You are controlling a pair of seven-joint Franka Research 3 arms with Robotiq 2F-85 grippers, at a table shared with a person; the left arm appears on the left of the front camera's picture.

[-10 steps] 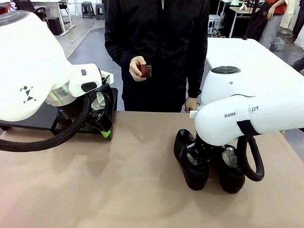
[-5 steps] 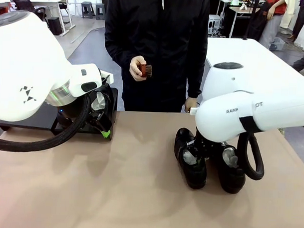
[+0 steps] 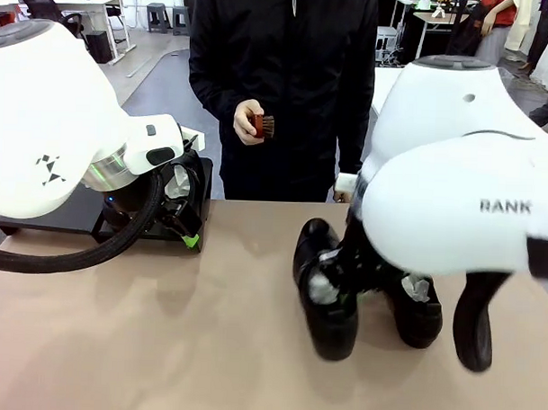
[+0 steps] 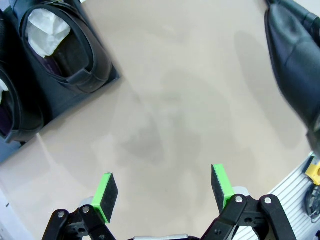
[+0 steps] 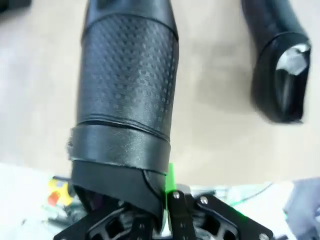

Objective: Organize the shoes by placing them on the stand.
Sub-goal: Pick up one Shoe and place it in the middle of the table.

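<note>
Right gripper point(image 5: 167, 196) pinched tight on the rim at the front of one shoe's opening, toe pointing away, probably so the toe goes onto the rack first. Shoe looks well clear of the table point(image 3: 206, 347), right of centre. Its mate point(image 3: 420, 315) sits beside it, nearer the right edge. Left gripper point(image 4: 165, 187) spread, empty, hovering just off the corner of the stand point(image 3: 62, 214) at the far-left edge, where two shoes point(image 4: 65, 45) are parked

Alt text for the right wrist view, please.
The right hand is shut on a black embossed dress shoe, its toe pointing away over the tan table. A second black shoe, stuffed with white paper, lies at upper right.
</note>
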